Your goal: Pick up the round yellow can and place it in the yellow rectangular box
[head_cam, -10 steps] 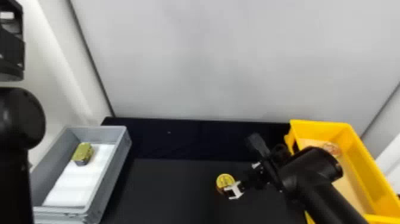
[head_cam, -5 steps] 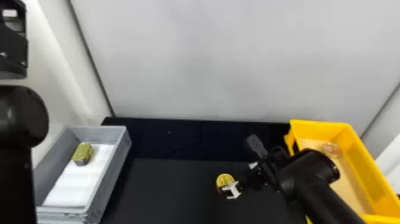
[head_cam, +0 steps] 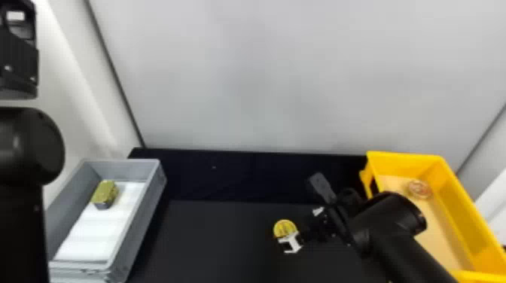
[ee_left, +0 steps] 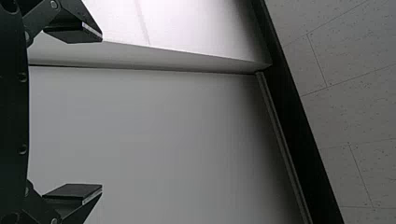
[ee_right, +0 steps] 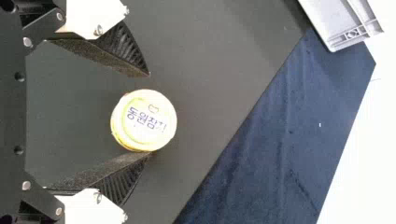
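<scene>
In the head view my left gripper (head_cam: 19, 64) is parked at the left edge; its fingers stand wide apart in the left wrist view (ee_left: 102, 113). My right gripper (head_cam: 302, 227) is low over the dark table, beside the round yellow can (head_cam: 285, 228). From the right wrist, the can (ee_right: 144, 120) lies between the tips of the open right gripper (ee_right: 149, 113). One finger (ee_right: 109, 175) is against or very near its side, while a gap separates it from the other finger (ee_right: 105, 53). The yellow rectangular box (head_cam: 457, 188) stands at the right.
A reddish round can (head_cam: 419, 189) lies inside the yellow box. At the left, a grey bin (head_cam: 153, 201) holds a yellow-green block-shaped can (head_cam: 105, 194) on a white liner. A pale wall (head_cam: 256, 75) rises behind the dark table (head_cam: 214, 241).
My right arm has shifted slightly left and nearer the robot, its gripper closer around the can. The left arm has drifted a little to the right. The can looks unmoved.
</scene>
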